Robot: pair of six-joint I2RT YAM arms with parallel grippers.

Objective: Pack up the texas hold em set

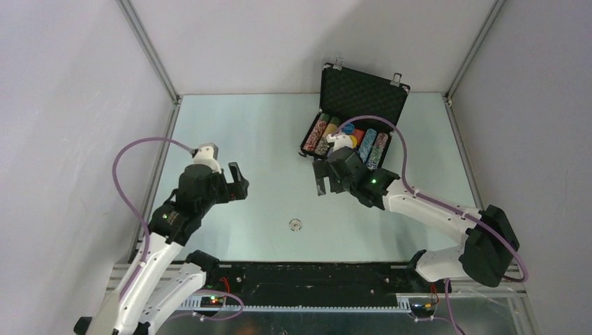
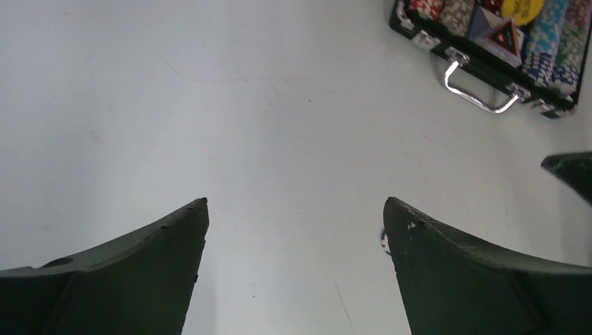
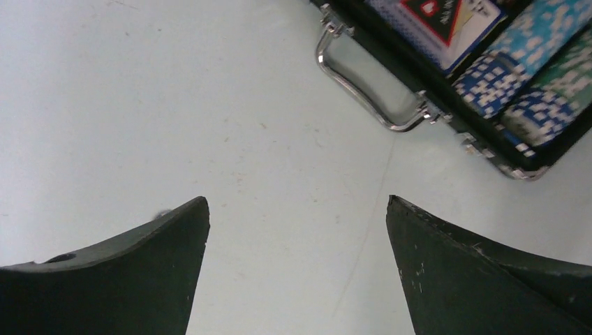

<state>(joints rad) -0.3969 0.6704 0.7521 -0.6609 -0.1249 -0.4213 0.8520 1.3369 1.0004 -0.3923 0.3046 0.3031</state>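
Note:
The black briefcase [image 1: 363,94] lies open at the back right with its lid upright. Rows of poker chips [image 1: 373,148], yellow and blue discs and a card deck fill its tray. One loose chip [image 1: 296,224] lies on the table near the middle front; in the left wrist view a sliver of this chip [image 2: 383,242] shows beside a finger. My right gripper [image 1: 320,178] hangs open just in front of the case, nothing between its fingers [image 3: 298,200]. The left gripper [image 1: 237,183] stands open and empty over bare table [image 2: 297,202], left of the chip.
The case's silver handle [image 3: 363,84] and latches face the arms, on its front wall [image 2: 482,66]. Grey walls with metal corner rails close in the table on three sides. A dark rail with cables runs along the near edge [image 1: 300,279].

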